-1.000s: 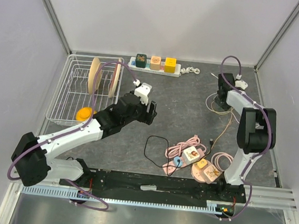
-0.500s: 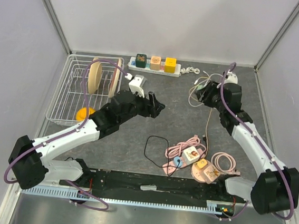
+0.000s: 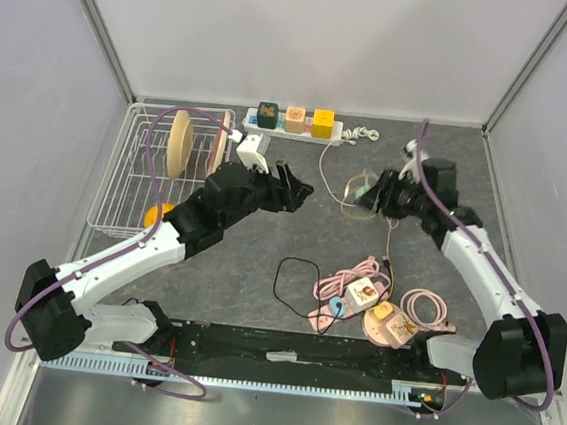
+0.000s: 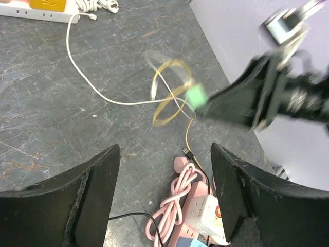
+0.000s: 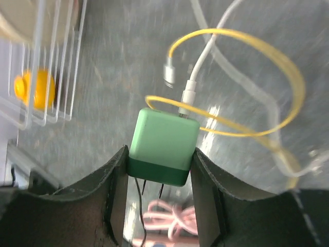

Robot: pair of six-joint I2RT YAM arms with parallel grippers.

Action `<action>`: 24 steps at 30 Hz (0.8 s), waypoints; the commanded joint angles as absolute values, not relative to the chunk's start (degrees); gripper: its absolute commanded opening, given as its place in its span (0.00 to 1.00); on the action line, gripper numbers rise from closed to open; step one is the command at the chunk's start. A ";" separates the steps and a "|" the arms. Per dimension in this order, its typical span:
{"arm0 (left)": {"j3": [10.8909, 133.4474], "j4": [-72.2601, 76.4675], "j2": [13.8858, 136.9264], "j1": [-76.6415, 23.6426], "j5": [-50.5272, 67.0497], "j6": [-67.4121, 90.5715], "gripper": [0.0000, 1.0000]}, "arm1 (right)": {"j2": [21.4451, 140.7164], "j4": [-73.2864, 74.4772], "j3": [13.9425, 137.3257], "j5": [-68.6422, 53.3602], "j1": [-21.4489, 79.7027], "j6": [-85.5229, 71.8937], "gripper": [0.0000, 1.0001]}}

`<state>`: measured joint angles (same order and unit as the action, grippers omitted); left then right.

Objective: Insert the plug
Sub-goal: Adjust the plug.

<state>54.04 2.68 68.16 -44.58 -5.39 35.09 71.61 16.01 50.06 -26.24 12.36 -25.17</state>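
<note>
The right gripper (image 5: pixel 160 175) is pinching the green plug (image 5: pixel 163 136) by its two side faces, fingers pressed against its darker lower band. I judge it is gripping there so that the face with the prongs is staying free for a socket; the two thin dark lines below the cube may be those prongs, though the blur is making that unsure. A white cable (image 5: pixel 205 62) is running out of the plug's upper face and a yellow cable (image 5: pixel 247 128) is looping round it, both dangling loosely as the plug is hanging in the air above the table (image 3: pixel 331 237), well short of the power strip (image 3: pixel 294 125) lying along the far edge. The left gripper (image 4: pixel 164 154) is hovering with its fingers spread and nothing between them, pointing toward the plug, perhaps waiting to steady the strip or a cable. The surface is showing as dark grey and stone-like, bounded by pale walls (image 3: pixel 311 34). A wire dish rack (image 3: pixel 131 183) is sitting at the left, and pink cables (image 3: pixel 337 283) are lying coiled near the front.
</note>
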 commanded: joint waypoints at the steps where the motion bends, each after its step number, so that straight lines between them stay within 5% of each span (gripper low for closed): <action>1: 54.32 2.73 65.22 -44.38 -6.06 36.21 0.77 | 67.68 17.40 74.10 -16.21 6.16 -18.38 0.01; 7: 54.05 1.41 63.11 -44.38 -9.05 34.11 0.77 | 58.98 -3.91 76.66 2.47 6.24 -16.61 0.00; 14: 54.23 1.93 63.54 -44.38 -6.86 34.19 0.77 | 61.69 4.30 63.92 -27.75 7.99 -23.64 0.02; 24: 55.55 1.93 68.99 -44.38 1.66 36.82 0.77 | 60.03 -1.47 39.83 -31.02 19.25 -33.21 0.01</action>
<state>54.00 0.56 67.02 -44.58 -2.94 35.05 65.69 7.27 41.41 -26.76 17.19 -27.53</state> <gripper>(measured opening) 0.773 0.528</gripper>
